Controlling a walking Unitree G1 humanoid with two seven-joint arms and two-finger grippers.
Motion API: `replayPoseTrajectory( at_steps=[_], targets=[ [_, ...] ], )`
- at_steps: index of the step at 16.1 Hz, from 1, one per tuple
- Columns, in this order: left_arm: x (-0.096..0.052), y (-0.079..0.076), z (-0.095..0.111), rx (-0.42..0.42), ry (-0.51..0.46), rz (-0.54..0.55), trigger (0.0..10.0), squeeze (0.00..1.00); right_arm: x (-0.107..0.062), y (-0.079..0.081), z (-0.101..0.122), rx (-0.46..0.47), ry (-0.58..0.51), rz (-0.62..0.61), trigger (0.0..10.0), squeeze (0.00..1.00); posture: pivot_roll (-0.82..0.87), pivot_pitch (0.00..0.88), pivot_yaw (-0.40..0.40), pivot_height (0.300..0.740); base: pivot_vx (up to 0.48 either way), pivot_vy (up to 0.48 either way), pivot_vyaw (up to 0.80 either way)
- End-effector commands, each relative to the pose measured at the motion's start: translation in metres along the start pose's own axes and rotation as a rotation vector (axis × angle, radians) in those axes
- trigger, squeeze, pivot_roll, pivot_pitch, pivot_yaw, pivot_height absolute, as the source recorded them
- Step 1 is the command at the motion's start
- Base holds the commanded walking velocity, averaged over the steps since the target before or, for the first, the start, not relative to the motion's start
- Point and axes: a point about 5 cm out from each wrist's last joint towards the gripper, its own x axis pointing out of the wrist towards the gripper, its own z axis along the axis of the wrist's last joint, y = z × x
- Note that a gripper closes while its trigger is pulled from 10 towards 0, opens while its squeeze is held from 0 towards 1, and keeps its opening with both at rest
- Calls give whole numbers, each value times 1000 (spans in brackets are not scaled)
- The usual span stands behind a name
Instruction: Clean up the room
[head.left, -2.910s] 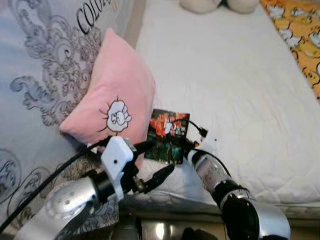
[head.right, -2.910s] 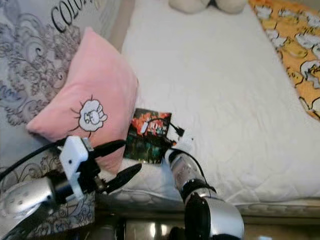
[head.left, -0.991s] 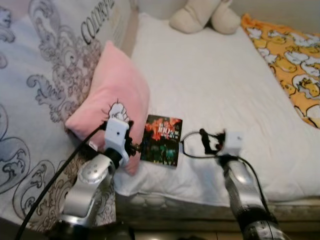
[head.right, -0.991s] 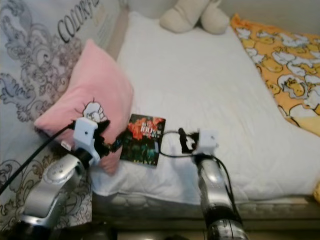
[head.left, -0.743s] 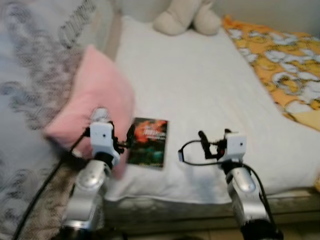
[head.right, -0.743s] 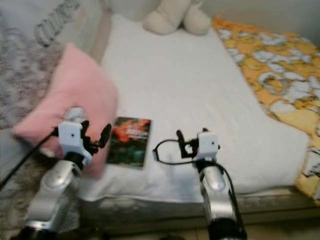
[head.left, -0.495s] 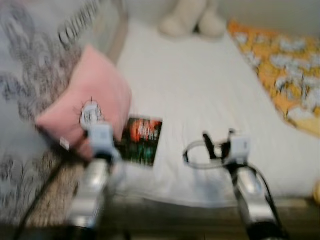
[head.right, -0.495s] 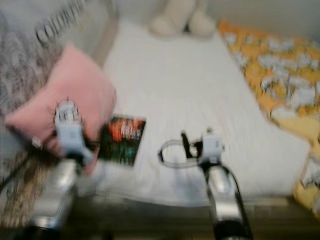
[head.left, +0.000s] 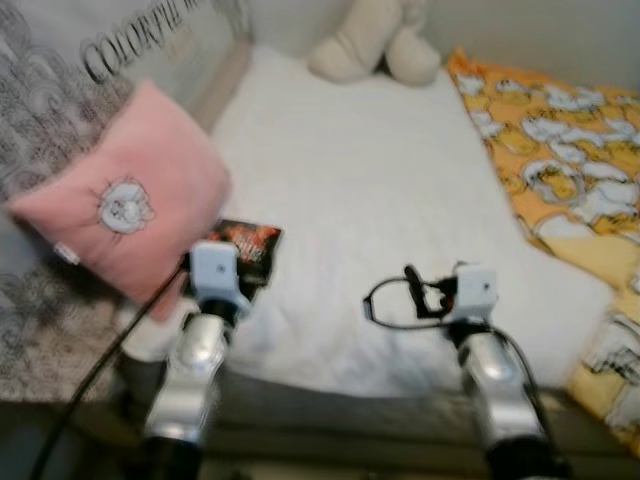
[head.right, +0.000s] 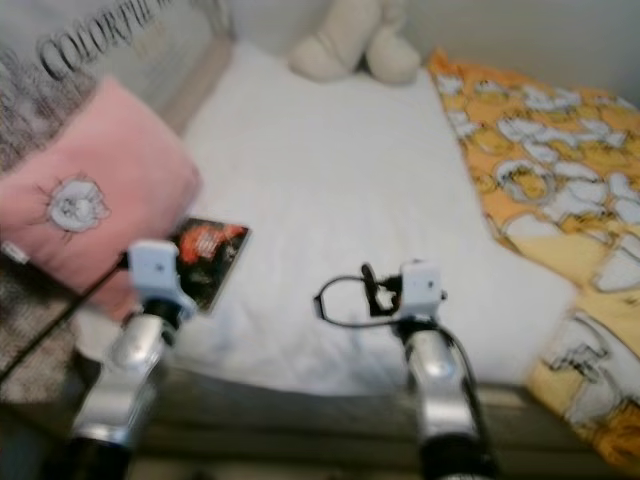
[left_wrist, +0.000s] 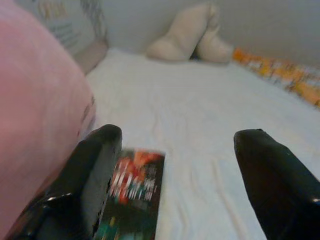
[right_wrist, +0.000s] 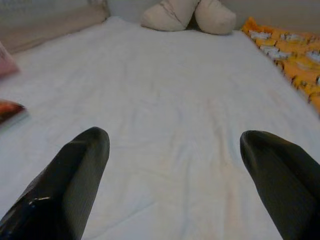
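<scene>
A dark booklet with a red cover (head.left: 247, 243) lies flat on the white mattress (head.left: 350, 170), beside a pink pillow (head.left: 120, 210) with a cartoon patch. My left gripper (left_wrist: 178, 134) hovers low over the bed edge just short of the booklet (left_wrist: 131, 192). Its fingers are wide apart and empty, with the pillow (left_wrist: 35, 135) close alongside. My right gripper (right_wrist: 173, 134) is open too, above bare sheet toward the right of the booklet (right_wrist: 7, 109), holding nothing.
A beige plush toy (head.left: 375, 45) sits at the far end of the bed. An orange duck-print blanket (head.left: 560, 170) covers the right side. A grey patterned duvet (head.left: 60, 80) rises on the left. The bed's front edge (head.left: 340, 385) runs just below both arms.
The camera has pulled back and shifted, so more of the bed shows. My right gripper has left the booklet and now sits to its right. The booklet still lies by the pillow.
</scene>
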Motion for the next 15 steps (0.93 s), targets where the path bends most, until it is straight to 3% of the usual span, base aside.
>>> replayPoseTrajectory(
  at_steps=[1, 2, 5, 8, 12, 15],
  targets=[
    [2, -1, 3, 5, -23, -20, 10000, 659, 0, -4, 12, -23, -63, -20, 10000, 1000, 21, 0, -34, 740, 0, -420, 0],
    [1, -3, 3, 0, -26, -30, 10000, 1000, -1, -5, 14, -22, -75, -38, 10000, 1000, 23, 0, -34, 740, 311, -364, 0],
    [2, -9, 7, 5, -49, -45, 10000, 1000, -2, -12, 13, 45, -71, -80, 10000, 1000, 23, 0, -34, 740, 305, -366, 0],
    [3, -10, 8, 34, -64, -66, 10000, 1000, -2, -10, 12, 52, -70, -83, 10000, 1000, 27, 0, -33, 740, 331, -339, 0],
    [8, -11, 9, 36, -61, -87, 10000, 1000, 2, -8, 14, 30, -65, -81, 10000, 1000, 19, 0, -23, 740, 430, 0, 0],
    [9, -4, 3, 14, -35, -48, 10000, 1000, 0, -11, 13, 39, -70, -83, 10000, 1000, 7, 0, -20, 740, 417, 0, 0]
  ],
)
